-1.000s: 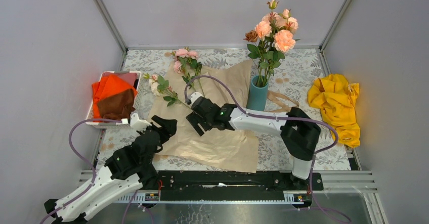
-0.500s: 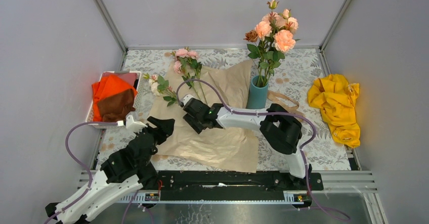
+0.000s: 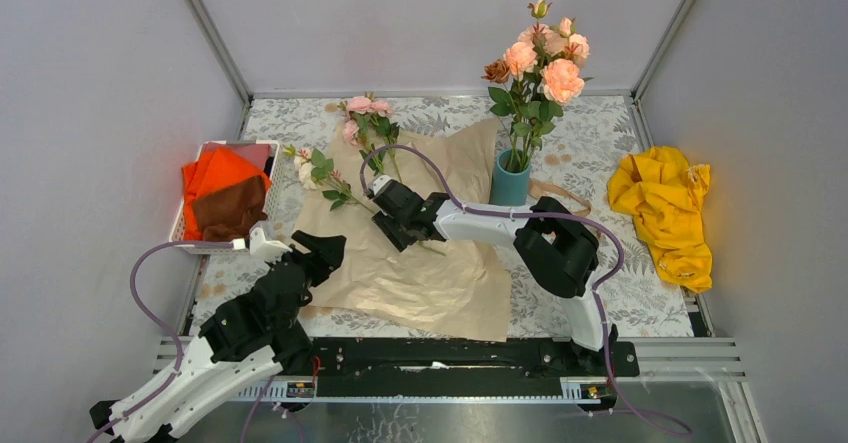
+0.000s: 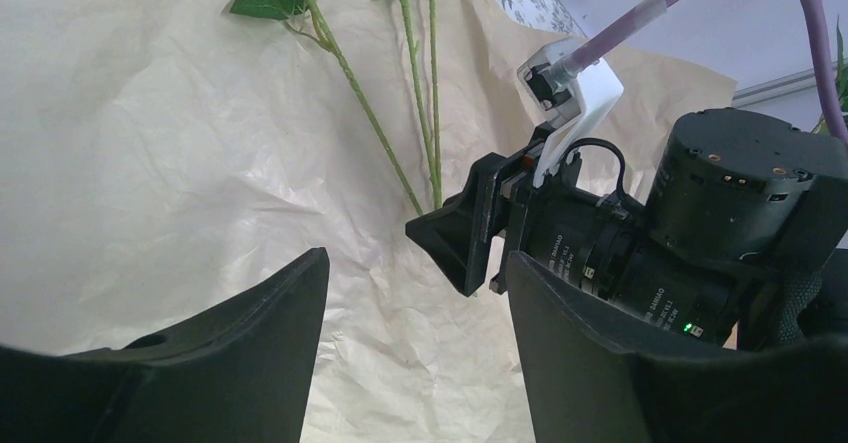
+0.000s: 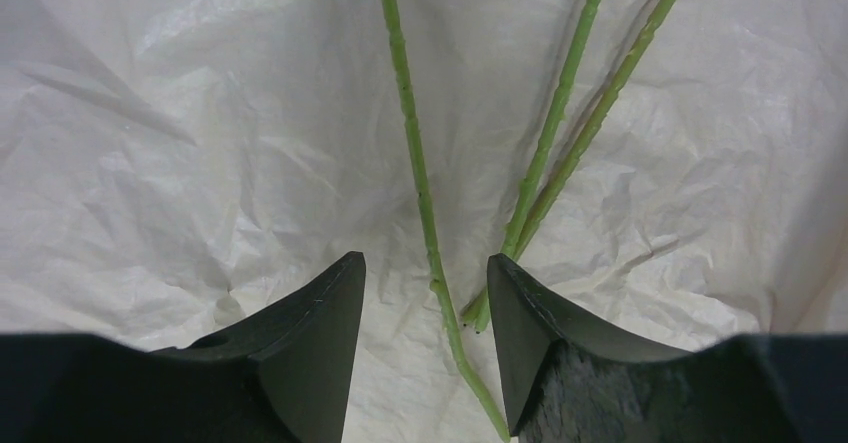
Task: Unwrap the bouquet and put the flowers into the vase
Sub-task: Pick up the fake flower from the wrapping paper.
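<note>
R tool [image 5: 425, 266] is seen low over the kraft paper [image 3: 430, 283], mid-frame in top view. Its fingers are held apart w/ green stems [image 5: 420, 193] lying in the gap, not clamped yet. L tool [image 3: 325, 250] is parked lower left at the paper's edge, released, nothing held. At center-right the vase [image 3: 508, 191] is stood upright on the bench by the paper's far corner, w/ several roses [image 3: 540, 58] set in it. Loose flowers [image 3: 365, 121] are laid w/ blooms past the paper's upper-left edge. A yellow cloth [image 3: 665, 208] is seen far right, an orange cloth [image 3: 215, 173] in a basket [image 3: 200, 246] far left.
</note>
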{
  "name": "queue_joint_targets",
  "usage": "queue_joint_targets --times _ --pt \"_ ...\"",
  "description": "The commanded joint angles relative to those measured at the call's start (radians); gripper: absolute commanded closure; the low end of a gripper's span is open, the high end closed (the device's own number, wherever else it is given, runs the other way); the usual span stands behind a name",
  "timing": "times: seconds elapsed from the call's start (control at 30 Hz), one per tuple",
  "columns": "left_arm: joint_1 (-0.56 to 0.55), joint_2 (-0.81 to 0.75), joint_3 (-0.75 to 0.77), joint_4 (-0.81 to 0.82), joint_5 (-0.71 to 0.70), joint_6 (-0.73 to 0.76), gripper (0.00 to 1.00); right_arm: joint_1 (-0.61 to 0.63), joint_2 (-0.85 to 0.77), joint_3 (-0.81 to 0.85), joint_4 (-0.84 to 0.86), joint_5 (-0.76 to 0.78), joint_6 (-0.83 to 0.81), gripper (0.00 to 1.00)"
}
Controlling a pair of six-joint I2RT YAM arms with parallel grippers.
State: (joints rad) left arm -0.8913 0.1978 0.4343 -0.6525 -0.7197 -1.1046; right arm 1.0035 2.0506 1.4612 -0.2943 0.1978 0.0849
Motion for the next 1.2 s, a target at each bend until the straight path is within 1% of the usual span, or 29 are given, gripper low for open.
queue_joint_targets --times 0.0,0.43,0.5,0.63,0.83,1.17 --pt "-0.006 0.000 -0.012 -0.001 -0.014 0.009 0.28 -0.011 0.016 0.004 0.042 -0.062 -0.009 0.46" --pt "-0.006 0.024 -0.018 0.016 -0.004 0.012 0.29 -0.011 0.032 -0.042 0.060 -0.088 0.007 0.59" --pt "-0.005 0.026 -0.016 0.017 -0.003 0.015 0.29 -0.012 0.035 -0.045 0.063 -0.088 0.009 0.65" --pt "-0.005 0.030 -0.015 0.018 -0.001 0.018 0.29 -0.013 0.038 -0.044 0.063 -0.073 0.012 0.81" --pt "-0.006 0.031 -0.021 0.024 0.016 0.016 0.29 -0.014 0.013 -0.048 0.064 -0.066 0.019 0.99" --pt "-0.005 0.033 -0.032 0.058 0.048 0.011 0.28 -0.014 -0.103 -0.101 0.101 -0.130 0.046 1.00"
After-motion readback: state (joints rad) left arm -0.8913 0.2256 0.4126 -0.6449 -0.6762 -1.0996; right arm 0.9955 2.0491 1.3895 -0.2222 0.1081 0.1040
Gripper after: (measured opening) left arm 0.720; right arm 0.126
